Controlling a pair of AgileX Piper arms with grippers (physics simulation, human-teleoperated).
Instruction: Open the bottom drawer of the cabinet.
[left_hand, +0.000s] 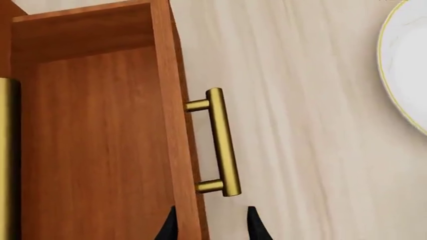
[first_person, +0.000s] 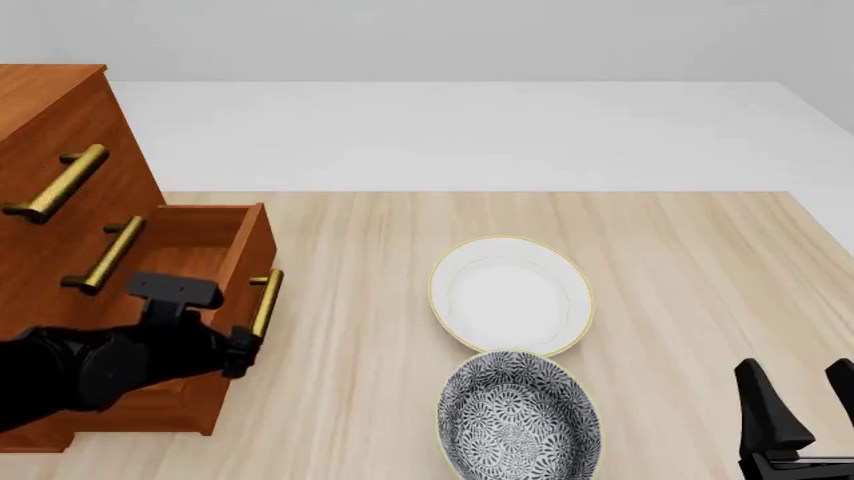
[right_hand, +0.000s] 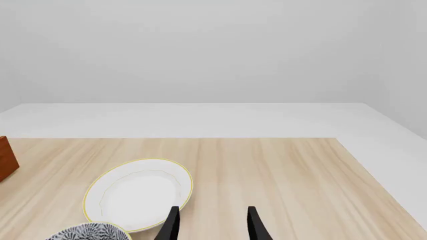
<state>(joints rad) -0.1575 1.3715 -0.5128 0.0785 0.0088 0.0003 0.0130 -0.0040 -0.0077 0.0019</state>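
Note:
The cabinet (first_person: 54, 120) stands at the table's left edge. Its bottom drawer (first_person: 214, 240) is pulled out, and the left wrist view looks into the empty wooden inside (left_hand: 93, 140). The drawer's brass bar handle (first_person: 267, 300) (left_hand: 223, 142) lies just beyond my left gripper (first_person: 244, 350) (left_hand: 212, 220). That gripper is open; its dark fingertips straddle the drawer's front panel below the handle's near end and hold nothing. Near the front right corner, my right gripper (first_person: 798, 400) (right_hand: 212, 220) hovers open and empty.
A white plate (first_person: 510, 295) (right_hand: 137, 195) with a gold rim lies mid-table, and a grey patterned bowl (first_person: 518, 420) sits just in front of it. The two upper drawers are shut, each with its own brass handle (first_person: 54, 185) (first_person: 110, 255).

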